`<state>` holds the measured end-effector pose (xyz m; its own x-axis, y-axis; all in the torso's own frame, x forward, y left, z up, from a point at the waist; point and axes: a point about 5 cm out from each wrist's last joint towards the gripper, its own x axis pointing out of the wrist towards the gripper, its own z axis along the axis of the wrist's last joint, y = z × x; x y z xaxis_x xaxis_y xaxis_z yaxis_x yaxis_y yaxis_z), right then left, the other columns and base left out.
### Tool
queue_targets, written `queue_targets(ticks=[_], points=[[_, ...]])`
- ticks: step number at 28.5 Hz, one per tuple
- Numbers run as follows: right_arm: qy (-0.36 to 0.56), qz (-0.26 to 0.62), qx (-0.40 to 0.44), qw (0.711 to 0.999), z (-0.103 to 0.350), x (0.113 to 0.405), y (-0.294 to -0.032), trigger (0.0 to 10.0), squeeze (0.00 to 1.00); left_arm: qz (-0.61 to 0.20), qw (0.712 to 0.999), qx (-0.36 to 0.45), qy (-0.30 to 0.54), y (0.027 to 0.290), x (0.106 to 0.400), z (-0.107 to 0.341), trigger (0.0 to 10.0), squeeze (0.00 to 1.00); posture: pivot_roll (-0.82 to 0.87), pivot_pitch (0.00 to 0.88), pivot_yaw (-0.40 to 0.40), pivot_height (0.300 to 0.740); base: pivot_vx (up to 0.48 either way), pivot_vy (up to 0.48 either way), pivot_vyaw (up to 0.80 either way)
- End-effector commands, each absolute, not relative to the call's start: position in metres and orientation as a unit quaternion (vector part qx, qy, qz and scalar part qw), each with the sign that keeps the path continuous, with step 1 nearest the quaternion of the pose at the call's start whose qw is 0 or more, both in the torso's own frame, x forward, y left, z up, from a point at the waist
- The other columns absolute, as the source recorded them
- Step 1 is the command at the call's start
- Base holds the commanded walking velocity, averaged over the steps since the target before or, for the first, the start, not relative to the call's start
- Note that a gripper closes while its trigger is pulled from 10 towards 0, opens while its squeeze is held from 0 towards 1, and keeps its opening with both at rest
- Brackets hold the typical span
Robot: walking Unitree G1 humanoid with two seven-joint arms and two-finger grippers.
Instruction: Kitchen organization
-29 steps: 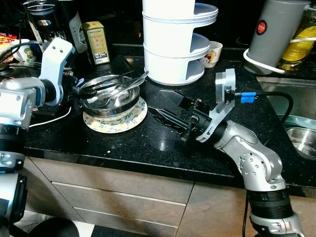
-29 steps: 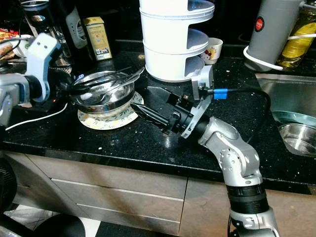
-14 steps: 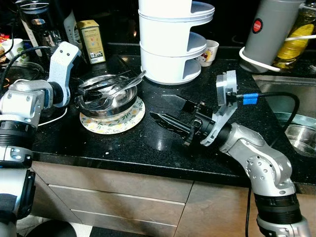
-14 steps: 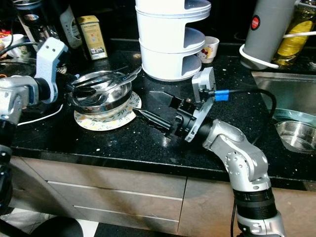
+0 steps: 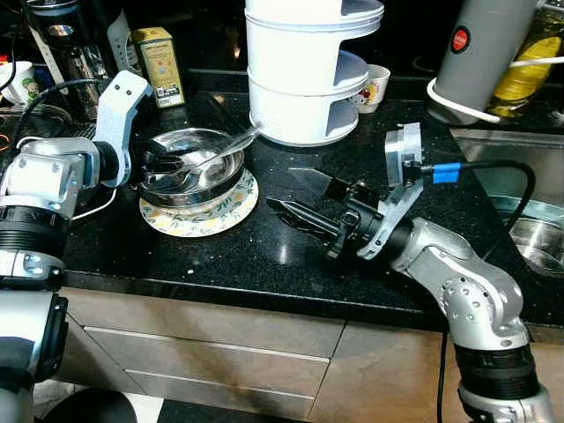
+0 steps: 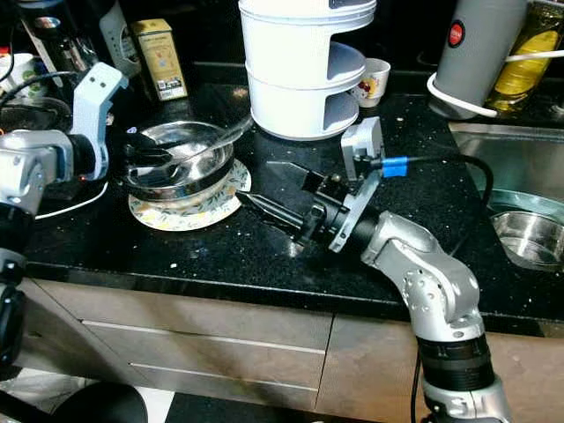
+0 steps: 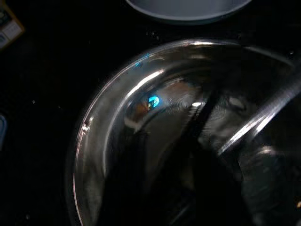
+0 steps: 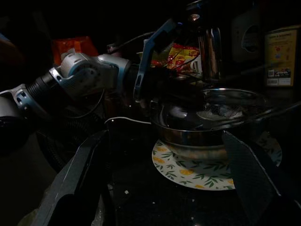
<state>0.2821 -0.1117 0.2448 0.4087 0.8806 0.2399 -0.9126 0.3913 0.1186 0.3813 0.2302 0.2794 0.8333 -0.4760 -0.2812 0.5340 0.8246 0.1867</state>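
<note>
Black speckled surface (image 5: 264, 256) carries a steel bowl (image 5: 189, 167) on a floral plate (image 5: 198, 216), utensils (image 5: 220, 150) lying in the bowl. Left end effector (image 5: 154, 163) reaches over the bowl's near-left rim; whether its fingers are parted or clamped I cannot tell. A second ago several utensils stuck out over the rim; now fewer do. Right end effector (image 5: 300, 198) hovers above the surface beside the plate, fingers spread, as before. White tiered stand (image 5: 304, 79) behind.
</note>
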Motion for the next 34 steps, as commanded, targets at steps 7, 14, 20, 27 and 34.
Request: queue_targets(ticks=[7, 14, 20, 27, 34], points=[[-0.071, 0.536, 0.115, 0.833, 0.244, 0.284, -0.108, 10.0, 0.0, -0.259, 0.95, 0.132, 0.115, 0.234, 0.381, 0.283, 0.0, 0.0, -0.05, 0.047, 0.012, 0.74, 0.0, 0.0, 0.0], [-0.079, 0.533, 0.119, 0.834, 0.243, 0.287, -0.105, 10.0, 0.0, -0.24, 0.96, 0.12, 0.082, 0.236, 0.38, 0.298, 0.0, 0.0, -0.04, 0.023, 0.024, 0.74, 0.0, 0.0, 0.0], [-0.086, 0.529, 0.121, 0.836, 0.244, 0.291, -0.103, 10.0, 0.0, -0.227, 0.968, 0.097, 0.049, 0.237, 0.375, 0.305, 0.0, 0.0, -0.03, 0.001, 0.025, 0.74, 0.0, 0.0, 0.0], [-0.095, 0.521, 0.128, 0.839, 0.243, 0.295, -0.101, 10.0, 0.0, -0.225, 0.972, 0.062, -0.023, 0.238, 0.368, 0.323, 0.0, 0.0, -0.01, 0.0, 0.029, 0.74, 0.0, 0.0, 0.0], [-0.089, 0.494, 0.125, 0.856, 0.237, 0.303, -0.083, 10.0, 0.0, -0.192, 0.974, 0.018, -0.119, 0.237, 0.354, 0.341, 0.0, 0.0, 0.0, 0.0, 0.027, 0.74, 0.0, 0.0, 0.0]])
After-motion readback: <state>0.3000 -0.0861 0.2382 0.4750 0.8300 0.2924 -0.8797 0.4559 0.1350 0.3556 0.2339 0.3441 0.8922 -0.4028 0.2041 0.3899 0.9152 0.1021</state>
